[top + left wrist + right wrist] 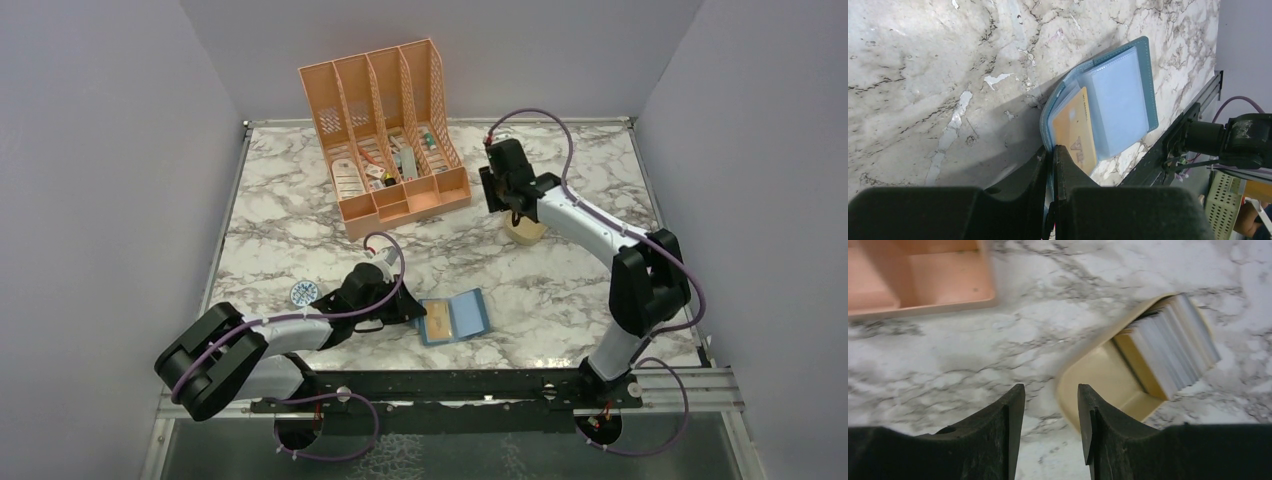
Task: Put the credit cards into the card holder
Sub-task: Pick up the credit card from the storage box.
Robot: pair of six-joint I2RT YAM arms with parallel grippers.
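At the near middle of the desk (pixel 560 285), the card holder (pixel 455 318) lies spread open with its pale sleeves up. One orange card (pixel 1075 131) sits on its left leaf, but I cannot tell whether it is already in a pocket or only lying there. The left jaws are nipped almost shut on that leaf's outer edge, and they may or may not catch the card too.

The step in hand, I judge, is fetching another card while the holder is steadied. Next the right jaws need to take a card from the tan tray, without the left dragging the light holder across the marble.

The right jaws stand moderately wide, holding nothing, just beside the tan tray (pixel 1088 385) and well apart from the holder. That tray carries a stack of cards (pixel 1168 347) standing on edge, so most of the work looks undone.

Behind, the peach organizer (pixel 385 130) holds small oddments in its tall slots, too small to name.
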